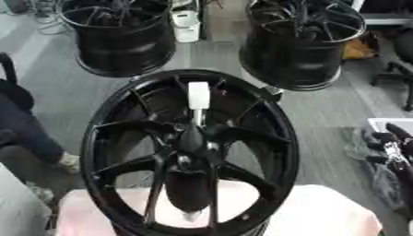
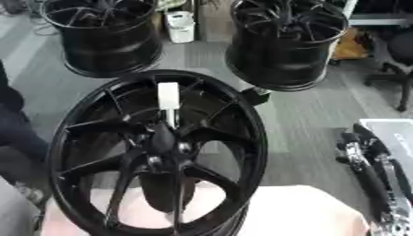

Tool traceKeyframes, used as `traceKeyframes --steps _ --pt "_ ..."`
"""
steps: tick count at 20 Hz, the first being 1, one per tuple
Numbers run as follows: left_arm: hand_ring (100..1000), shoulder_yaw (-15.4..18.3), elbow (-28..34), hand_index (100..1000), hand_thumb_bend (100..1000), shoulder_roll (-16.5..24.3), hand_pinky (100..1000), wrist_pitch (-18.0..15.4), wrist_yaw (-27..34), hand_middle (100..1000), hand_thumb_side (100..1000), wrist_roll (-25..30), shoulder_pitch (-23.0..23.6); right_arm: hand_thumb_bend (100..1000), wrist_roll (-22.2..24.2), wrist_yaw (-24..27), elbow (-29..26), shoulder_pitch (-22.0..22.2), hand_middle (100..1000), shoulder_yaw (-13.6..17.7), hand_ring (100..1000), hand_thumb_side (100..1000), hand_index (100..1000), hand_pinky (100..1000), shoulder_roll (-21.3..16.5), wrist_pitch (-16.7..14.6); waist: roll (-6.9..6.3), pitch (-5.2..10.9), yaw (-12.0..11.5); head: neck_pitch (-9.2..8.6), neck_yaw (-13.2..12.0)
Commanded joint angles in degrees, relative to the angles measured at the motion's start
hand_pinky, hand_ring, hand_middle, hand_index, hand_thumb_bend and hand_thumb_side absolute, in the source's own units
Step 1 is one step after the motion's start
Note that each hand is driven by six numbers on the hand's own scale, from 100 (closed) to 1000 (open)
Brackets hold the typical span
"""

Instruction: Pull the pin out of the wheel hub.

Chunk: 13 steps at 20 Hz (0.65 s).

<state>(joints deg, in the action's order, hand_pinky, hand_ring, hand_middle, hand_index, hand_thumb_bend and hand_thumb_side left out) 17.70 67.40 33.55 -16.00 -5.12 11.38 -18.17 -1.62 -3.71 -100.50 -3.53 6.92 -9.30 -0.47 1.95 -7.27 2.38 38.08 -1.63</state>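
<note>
A large black wheel hub [image 1: 190, 152] lies flat above a pale pink-white surface [image 1: 322, 214], its spokes facing me. A pin with a white block handle [image 1: 198, 95] and a thin metal shaft sticks out of the hub's centre [image 1: 193, 138], pointing up and toward me. Nothing touches the pin. My right hand [image 2: 364, 156] shows at the right edge, well away from the wheel, with its black fingers relaxed and holding nothing. My left hand is out of sight.
Two more black wheels [image 1: 121, 37] [image 1: 303, 44] stand on the grey floor behind, with a white container [image 1: 185, 23] between them. A person's dark-clothed leg [image 1: 24, 126] is at the left edge. A chair [image 2: 399, 55] stands at the far right.
</note>
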Motion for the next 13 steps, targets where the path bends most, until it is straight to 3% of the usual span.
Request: traceKeyframes --steps 1,4,9,13 --pt "667 2.4 6.1 773 926 -3.4 629 -3.3 3.4 679 561 -3.3 2.1 100 -0.3 0.4 -0.8 -0.5 771 0.4 763 701 923 667 -0.3 -0.1 0.06 0.21 0.1 -0.88 -0.1" --pt "641 2.5 10.8 755 905 -8.1 616 -4.6 6.3 652 554 -5.2 5.3 100 -0.4 0.4 -0.9 -0.7 771 0.6 763 700 923 667 -0.1 -0.1 0.47 0.01 0.0 -0.90 -0.5" --pt "633 1.6 18.6 750 912 -15.9 610 -0.6 10.6 648 547 -4.0 8.7 100 -0.5 0.4 -1.0 -0.8 771 0.7 763 700 923 667 0.1 -0.1 0.54 -0.29 -0.3 -0.96 -0.9" --pt "626 0.9 23.0 739 906 -20.2 606 3.2 9.0 639 544 -2.4 10.0 100 -0.7 0.3 -1.1 -0.8 771 0.8 763 703 923 667 0.0 0.0 0.31 -0.61 -0.4 -0.33 -1.0"
